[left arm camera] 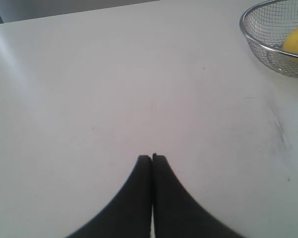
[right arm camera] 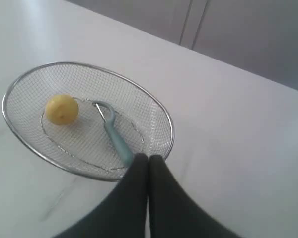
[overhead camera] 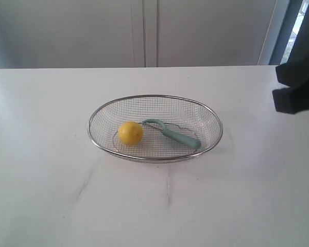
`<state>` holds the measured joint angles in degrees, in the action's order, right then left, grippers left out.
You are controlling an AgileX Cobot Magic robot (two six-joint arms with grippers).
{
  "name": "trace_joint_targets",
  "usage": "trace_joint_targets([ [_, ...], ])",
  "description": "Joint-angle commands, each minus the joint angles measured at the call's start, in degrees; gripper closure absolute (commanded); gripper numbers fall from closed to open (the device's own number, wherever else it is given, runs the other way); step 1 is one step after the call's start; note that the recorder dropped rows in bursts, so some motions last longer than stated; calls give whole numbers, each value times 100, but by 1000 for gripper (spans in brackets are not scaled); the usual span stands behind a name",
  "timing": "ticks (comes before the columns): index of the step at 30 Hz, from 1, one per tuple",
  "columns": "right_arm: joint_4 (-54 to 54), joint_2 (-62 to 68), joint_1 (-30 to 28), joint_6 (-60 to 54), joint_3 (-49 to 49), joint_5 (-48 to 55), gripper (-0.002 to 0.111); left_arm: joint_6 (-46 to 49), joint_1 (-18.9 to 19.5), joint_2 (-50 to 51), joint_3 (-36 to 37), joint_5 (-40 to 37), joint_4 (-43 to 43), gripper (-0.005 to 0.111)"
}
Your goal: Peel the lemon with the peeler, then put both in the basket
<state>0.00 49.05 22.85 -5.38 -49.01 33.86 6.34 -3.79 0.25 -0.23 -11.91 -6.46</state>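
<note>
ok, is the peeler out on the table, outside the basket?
No, the peeler lies inside the basket, beside the lemon.

No text, label, brand, number or sign is showing legibly in any view; nothing readable is appearing on the basket, the lemon, the peeler or the surface.
</note>
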Motion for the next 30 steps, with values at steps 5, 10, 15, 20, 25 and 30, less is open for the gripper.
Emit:
trace_joint_targets([
  [5, 0, -1377, -100, 6, 645, -69, 108, -13, -32, -25, 23, 26, -33, 107],
  [10, 0, -2250, -509, 6, 655, -69, 108, -13, -32, -25, 23, 26, -33, 107],
  [15, 0, -3019, -1078, 6, 655, -69, 108, -13, -32, -25, 23, 26, -33, 107],
  [20, 0, -3607, -1676, 6, 655, -69, 108, -13, -32, -25, 23, 26, -33, 107],
  [25, 0, -3966, -2274, 6, 655, -69, 108, -13, -32, -25, 23, 26, -33, 107],
  [30, 0, -4216, -2451, 6, 655, -69, 108, -13, -32, -25, 23, 26, -33, 107],
])
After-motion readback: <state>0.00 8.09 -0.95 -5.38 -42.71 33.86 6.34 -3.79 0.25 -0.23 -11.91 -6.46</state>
